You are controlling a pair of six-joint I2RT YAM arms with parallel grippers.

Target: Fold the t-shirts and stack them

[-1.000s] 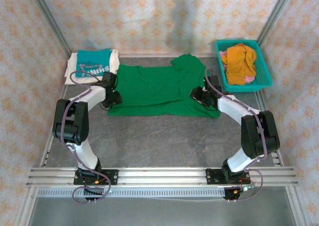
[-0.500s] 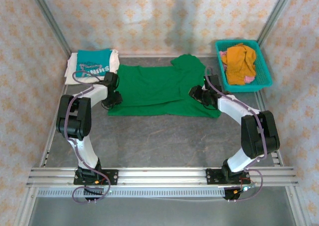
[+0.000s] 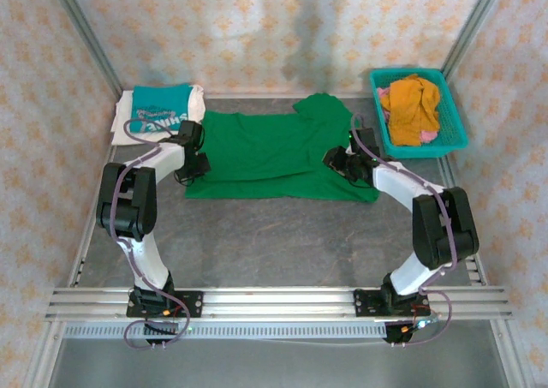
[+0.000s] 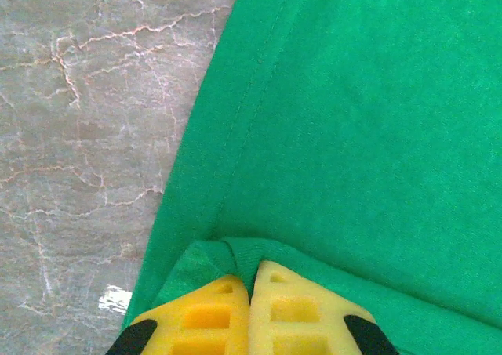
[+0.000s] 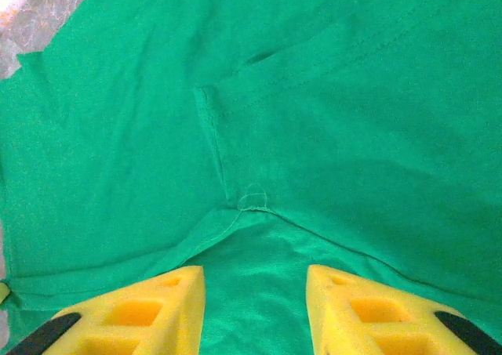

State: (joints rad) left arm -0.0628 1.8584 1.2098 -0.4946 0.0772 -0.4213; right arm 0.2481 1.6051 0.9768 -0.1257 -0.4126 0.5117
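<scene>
The deep-green t-shirt (image 3: 274, 152) lies spread across the middle of the table, with a sleeve bunched at its far right. My left gripper (image 3: 197, 162) is at the shirt's left edge, and its yellow fingers (image 4: 252, 273) are shut on a pinched fold of the green hem (image 4: 235, 249). My right gripper (image 3: 336, 158) sits over the shirt's right part, open (image 5: 255, 280), with smooth green cloth (image 5: 314, 96) and a sleeve seam lying between and ahead of its fingers. The teal t-shirt (image 3: 163, 112) with white lettering lies folded on the white one (image 3: 125, 122) at the back left.
A teal basket (image 3: 454, 122) with orange cloth (image 3: 411, 105) in it stands at the back right. Grey stone-patterned tabletop (image 4: 78, 135) shows left of the green hem. Patterned walls close in the sides and back, and an aluminium rail runs along the near edge.
My left gripper's fingers have closed onto the green shirt's left edge, and that arm has edged slightly toward the back. The right arm has stayed still.
</scene>
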